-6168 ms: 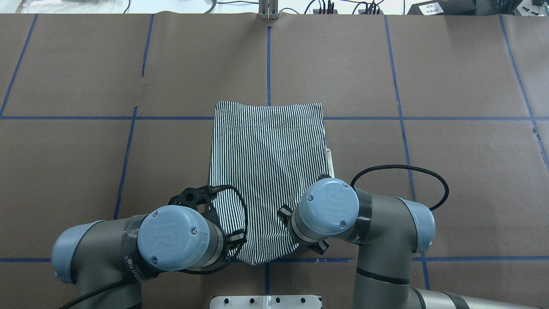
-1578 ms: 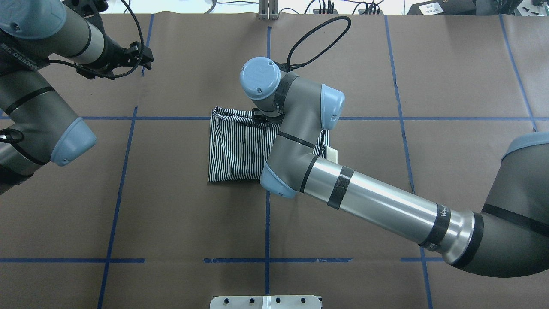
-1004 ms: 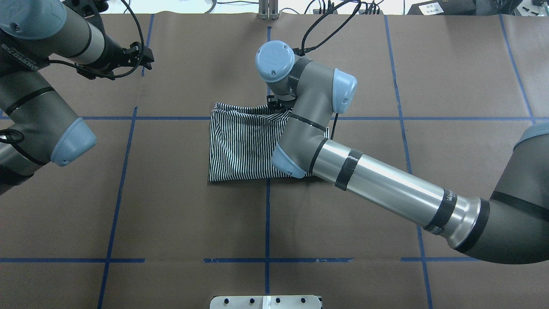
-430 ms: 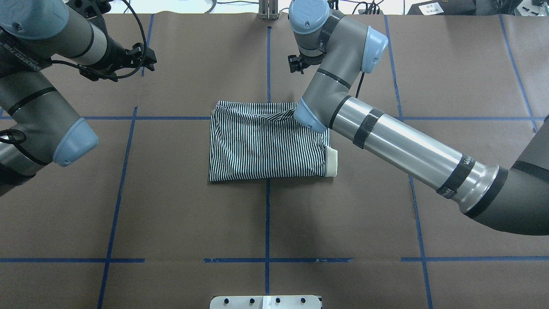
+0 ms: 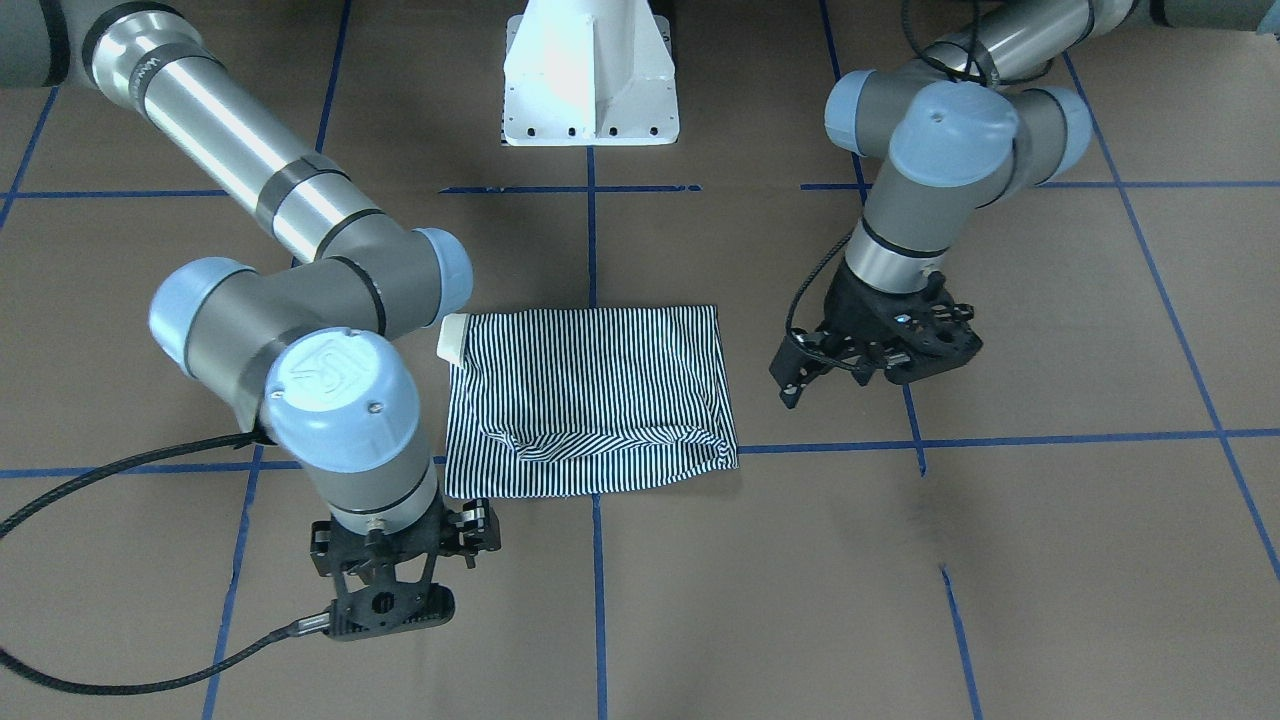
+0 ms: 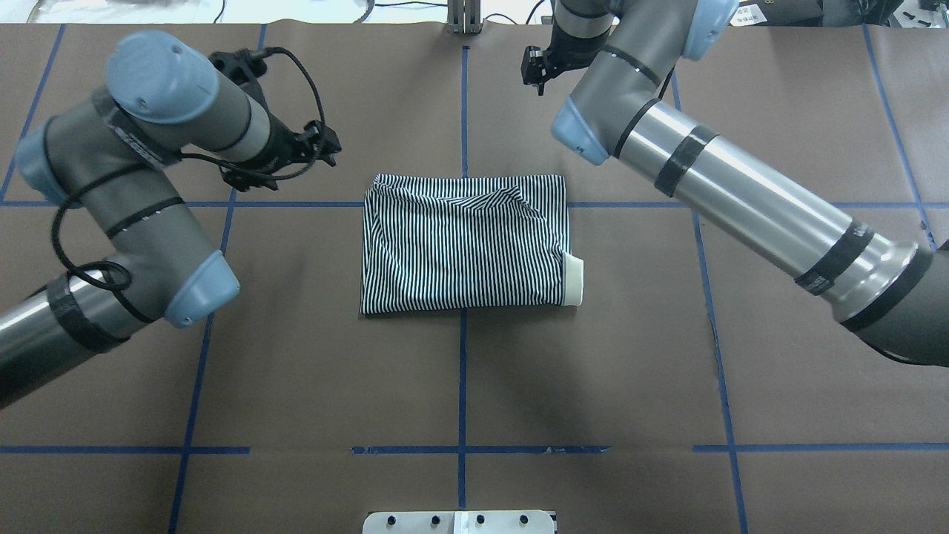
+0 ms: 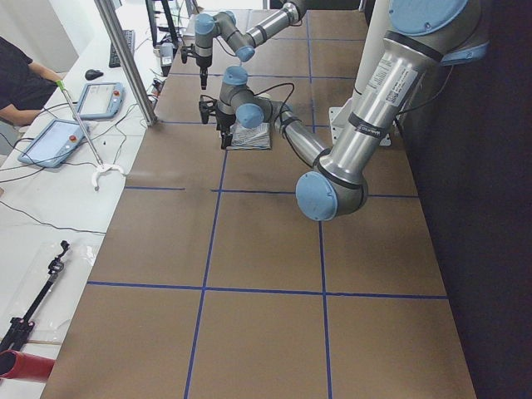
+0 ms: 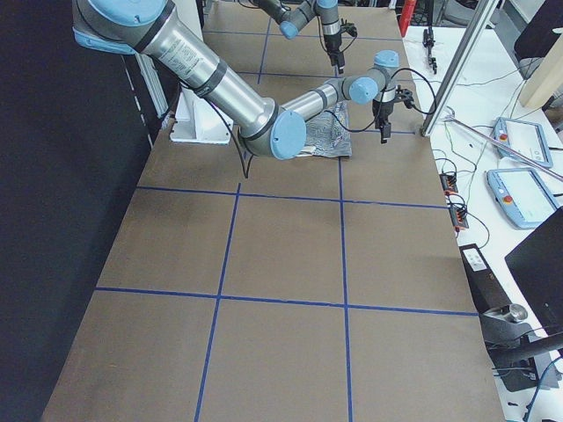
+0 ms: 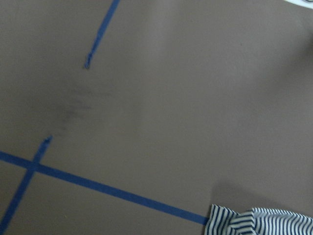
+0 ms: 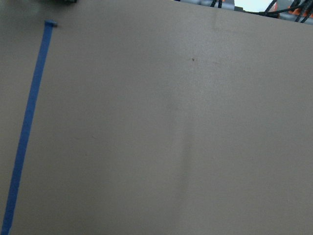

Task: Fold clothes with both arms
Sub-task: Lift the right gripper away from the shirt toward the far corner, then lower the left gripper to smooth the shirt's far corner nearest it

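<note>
The striped polo shirt [image 6: 460, 252] lies folded in a rectangle at the table's middle, and it shows in the front view [image 5: 590, 400] too. Its cream collar [image 6: 572, 279] sticks out at one side. The far edge is slightly rumpled. My left gripper [image 6: 326, 144] hovers left of the shirt's far corner, open and empty; its wrist view shows a shirt corner [image 9: 259, 221]. My right gripper [image 6: 535, 74] hangs over bare paper beyond the shirt's far right corner, open and empty. In the front view it [image 5: 390, 590] points down.
Brown paper with a blue tape grid [image 6: 463, 386] covers the table. The white pedestal base [image 5: 590, 75] stands at the robot's side. A metal post [image 6: 463, 18] and cables sit at the far edge. Tablets [image 7: 54, 141] lie on a side bench.
The shirt has been folded in half away from the robot. My right gripper let go of it and lifted back toward the far edge. My left arm swung in toward the shirt.
</note>
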Controlling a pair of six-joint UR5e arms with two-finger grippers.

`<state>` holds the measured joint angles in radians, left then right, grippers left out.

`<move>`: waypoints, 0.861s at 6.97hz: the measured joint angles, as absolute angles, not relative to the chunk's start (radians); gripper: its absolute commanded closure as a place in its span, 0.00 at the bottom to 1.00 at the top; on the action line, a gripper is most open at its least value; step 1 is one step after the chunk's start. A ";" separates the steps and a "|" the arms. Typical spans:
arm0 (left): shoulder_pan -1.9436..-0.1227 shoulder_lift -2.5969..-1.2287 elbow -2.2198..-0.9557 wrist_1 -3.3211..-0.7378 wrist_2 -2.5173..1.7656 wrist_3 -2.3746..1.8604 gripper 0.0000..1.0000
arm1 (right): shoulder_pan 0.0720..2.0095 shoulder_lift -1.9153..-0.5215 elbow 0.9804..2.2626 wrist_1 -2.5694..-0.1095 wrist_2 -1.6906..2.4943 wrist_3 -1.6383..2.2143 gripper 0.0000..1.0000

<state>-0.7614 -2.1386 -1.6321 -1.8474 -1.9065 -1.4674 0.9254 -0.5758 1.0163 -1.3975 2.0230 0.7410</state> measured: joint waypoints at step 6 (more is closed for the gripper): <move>-0.653 -2.373 -1.227 -2.190 -1.899 -1.705 0.00 | 1.115 -0.731 1.085 -1.399 2.246 0.565 0.00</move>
<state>-0.6535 -2.3734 -1.2266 -2.1896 -1.8992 -1.7055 1.1147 -0.7306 1.0853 -1.3991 2.2456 0.5655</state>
